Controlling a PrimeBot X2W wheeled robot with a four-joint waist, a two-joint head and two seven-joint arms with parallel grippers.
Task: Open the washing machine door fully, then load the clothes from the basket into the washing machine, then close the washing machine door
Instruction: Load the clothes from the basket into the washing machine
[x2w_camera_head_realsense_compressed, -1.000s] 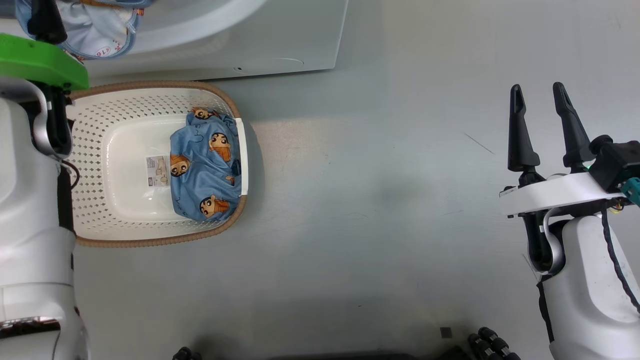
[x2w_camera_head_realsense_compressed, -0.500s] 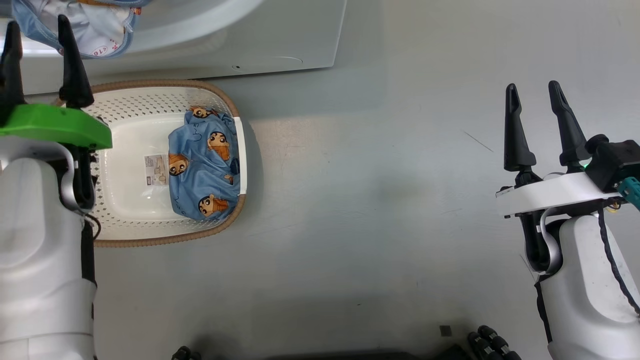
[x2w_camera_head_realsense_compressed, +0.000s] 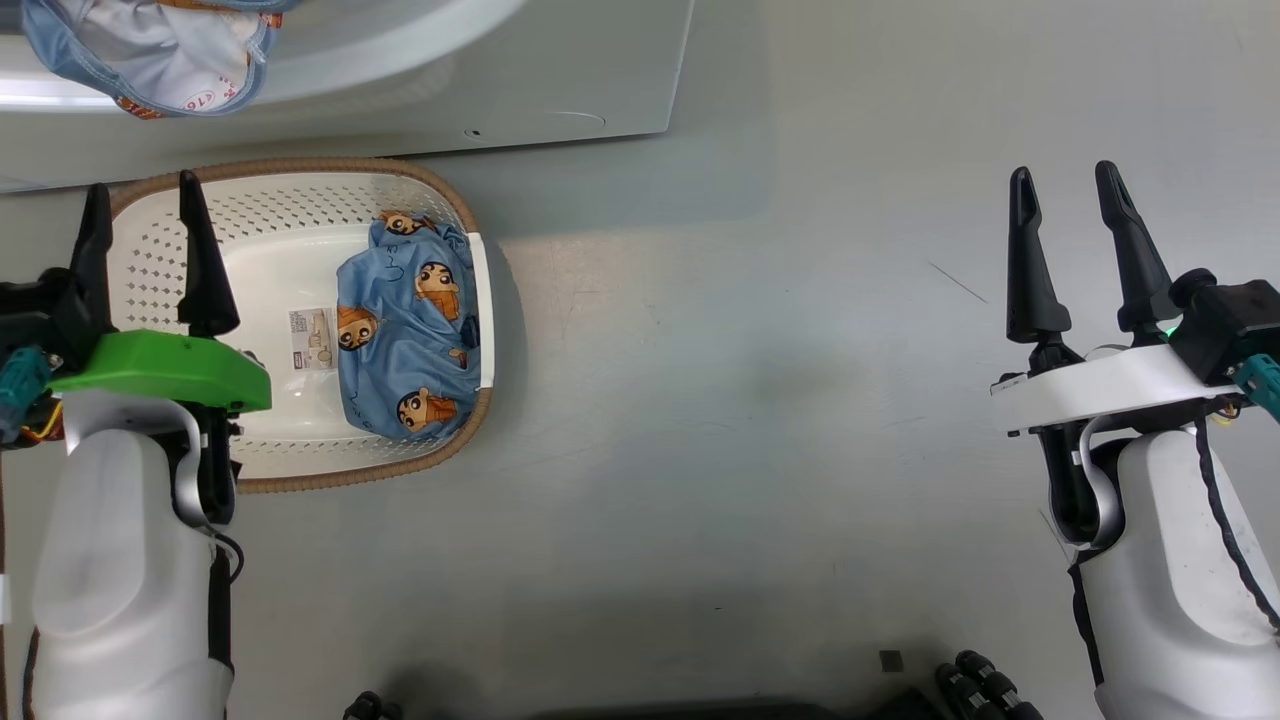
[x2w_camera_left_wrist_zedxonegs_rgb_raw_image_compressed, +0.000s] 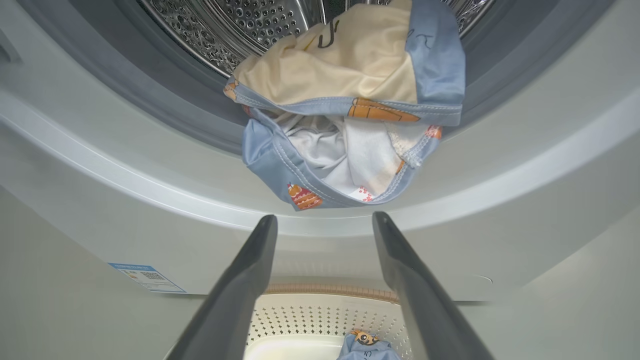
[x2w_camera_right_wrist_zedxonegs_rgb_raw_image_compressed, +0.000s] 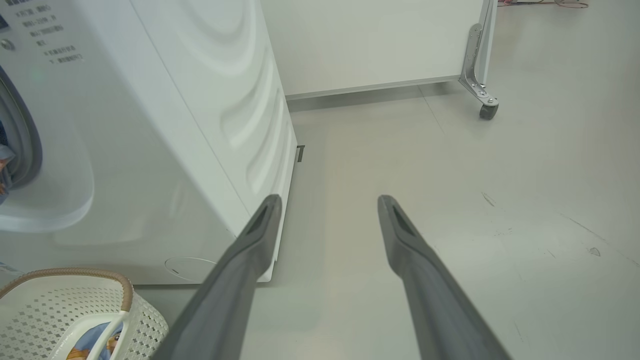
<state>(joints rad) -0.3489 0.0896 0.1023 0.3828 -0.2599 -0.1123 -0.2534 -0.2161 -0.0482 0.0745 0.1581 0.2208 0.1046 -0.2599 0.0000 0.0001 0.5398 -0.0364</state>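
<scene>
Loosely, blue cartoon-print clothes (x2w_camera_head_realsense_compressed: 405, 330) lie bunched in the basket (x2w_camera_head_realsense_compressed: 300, 200).

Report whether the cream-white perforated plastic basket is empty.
Not empty: the basket holds bunched light blue cartoon-print fabric at its right end.

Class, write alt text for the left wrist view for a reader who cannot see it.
A light blue and cream garment hangs from the perforated steel drum of a white front-loading washing machine, draped over its grey gasket. Below, the left claw's dark fingers stand open and empty, above a cream perforated basket holding blue cloth.
</scene>
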